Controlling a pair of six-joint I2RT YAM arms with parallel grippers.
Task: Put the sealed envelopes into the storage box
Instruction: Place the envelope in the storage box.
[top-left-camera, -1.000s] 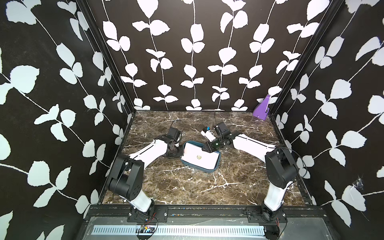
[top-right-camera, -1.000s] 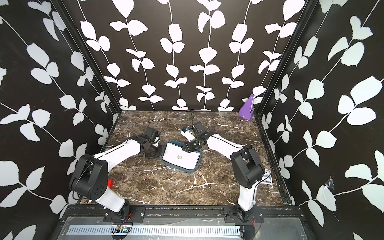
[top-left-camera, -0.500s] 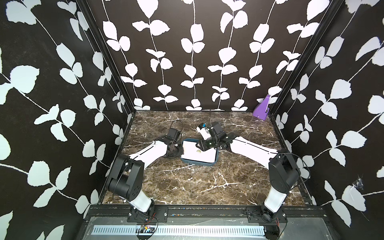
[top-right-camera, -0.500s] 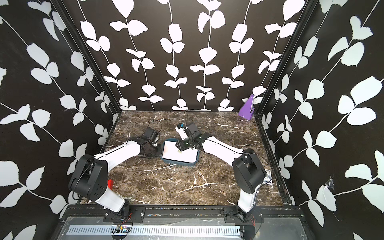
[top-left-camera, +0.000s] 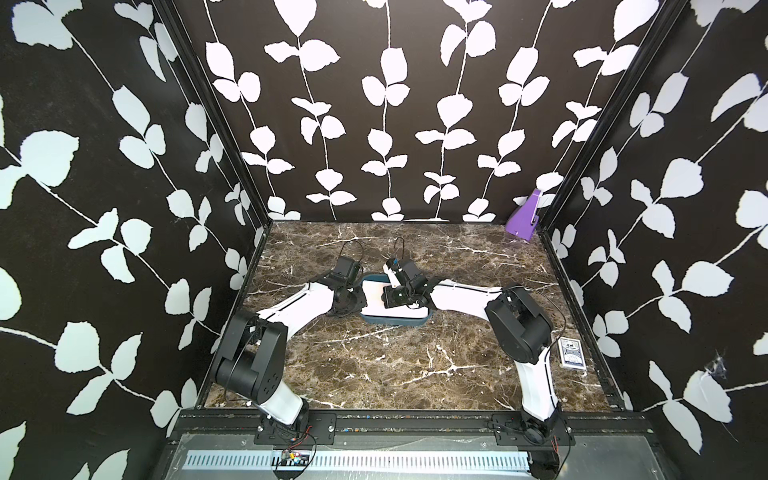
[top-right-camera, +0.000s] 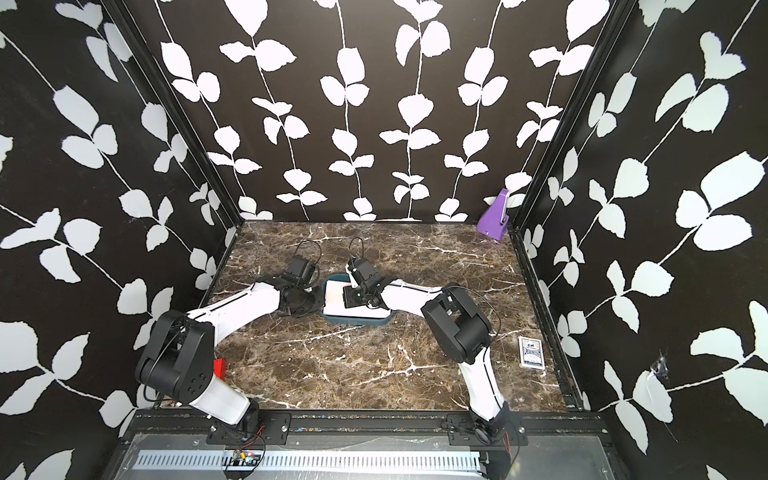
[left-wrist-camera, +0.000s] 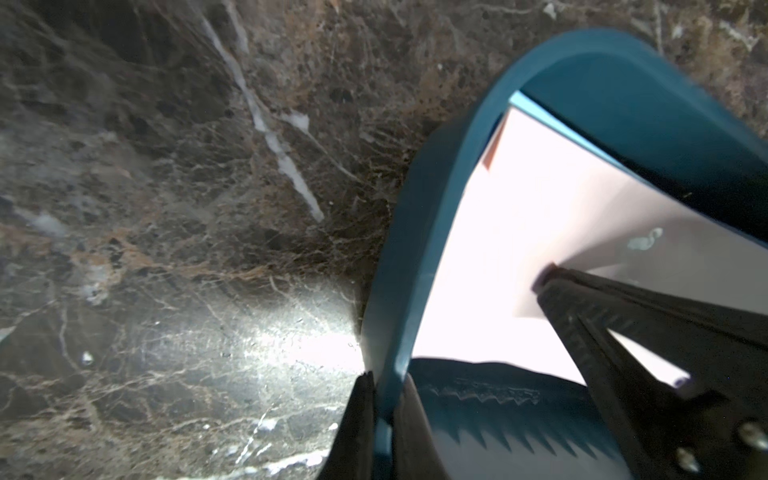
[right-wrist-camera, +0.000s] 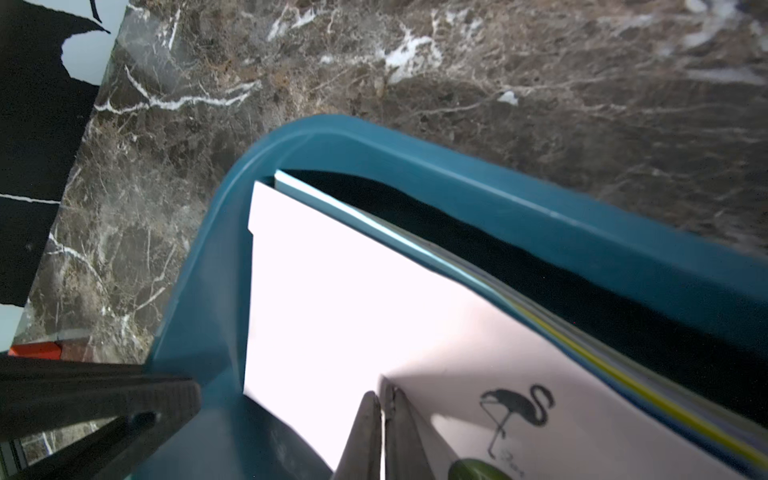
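The teal storage box (top-left-camera: 395, 320) (top-right-camera: 357, 322) sits mid-table with a stack of sealed envelopes inside. The top one is pale pink-white (top-left-camera: 374, 297) (right-wrist-camera: 353, 291) (left-wrist-camera: 519, 216) and carries a flamingo print (right-wrist-camera: 515, 411). Light blue (right-wrist-camera: 374, 224) and yellow (right-wrist-camera: 623, 374) envelope edges show beneath it. My left gripper (left-wrist-camera: 384, 378) (top-left-camera: 360, 298) is shut on the box's left rim (left-wrist-camera: 415, 249), one finger on each side of the wall. My right gripper (right-wrist-camera: 381, 392) (top-left-camera: 392, 297) is shut, its tips resting on the top envelope with nothing between them.
A purple angular object (top-left-camera: 523, 216) stands in the far right corner. A blue-and-white card deck (top-left-camera: 571, 353) lies by the right wall. A small red block (top-right-camera: 220, 368) sits near my left arm's base. Black leaf-patterned walls enclose three sides.
My right gripper moved left from the box's far right edge to over the envelopes, came down and shut. The top envelope now lies flatter in the box. The left arm held still.
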